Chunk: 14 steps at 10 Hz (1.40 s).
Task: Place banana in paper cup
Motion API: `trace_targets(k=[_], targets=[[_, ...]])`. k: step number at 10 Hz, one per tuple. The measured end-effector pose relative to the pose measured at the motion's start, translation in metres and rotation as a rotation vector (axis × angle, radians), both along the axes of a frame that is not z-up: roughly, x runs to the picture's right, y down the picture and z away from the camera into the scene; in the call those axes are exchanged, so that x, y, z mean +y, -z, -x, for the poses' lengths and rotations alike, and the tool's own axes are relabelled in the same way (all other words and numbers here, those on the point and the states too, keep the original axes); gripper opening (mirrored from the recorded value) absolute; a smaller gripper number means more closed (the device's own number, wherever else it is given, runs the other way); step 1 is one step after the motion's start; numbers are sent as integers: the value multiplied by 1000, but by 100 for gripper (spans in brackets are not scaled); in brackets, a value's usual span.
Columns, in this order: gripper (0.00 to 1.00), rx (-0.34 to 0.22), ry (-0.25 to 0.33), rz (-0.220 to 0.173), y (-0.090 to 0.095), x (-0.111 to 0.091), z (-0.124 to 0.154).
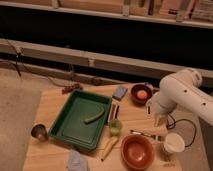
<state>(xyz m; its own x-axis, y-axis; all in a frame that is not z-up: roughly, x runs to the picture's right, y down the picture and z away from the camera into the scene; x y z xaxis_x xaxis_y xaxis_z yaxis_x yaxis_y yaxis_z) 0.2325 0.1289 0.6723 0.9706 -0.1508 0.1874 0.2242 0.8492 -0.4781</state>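
The banana (109, 146) is pale yellow and slender. It lies on the wooden table (55, 102) just off the green tray's front right corner, left of the red bowl (136, 151). The white paper cup (174, 143) stands upright at the table's right front, right of the red bowl. My gripper (156, 113) hangs from the white arm (184, 92) over the right part of the table. It is above and behind the paper cup, far from the banana, and holds nothing that I can see.
A green tray (75, 127) holds a short green curved piece (94, 117). A small light-green cup (115, 126), a metal cup (38, 132), a dark bowl with an orange thing (141, 93), a blue sponge (120, 92), a blue cloth (77, 161) and a utensil (145, 133) are on the table.
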Motion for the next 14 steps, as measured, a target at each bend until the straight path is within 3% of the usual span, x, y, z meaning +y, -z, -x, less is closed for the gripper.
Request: trace_targets(k=[3, 12, 14], targets=[[65, -91, 71, -16, 2, 2, 7], [65, -234, 206, -37, 5, -3, 31], [65, -290, 247, -38, -6, 0, 42]])
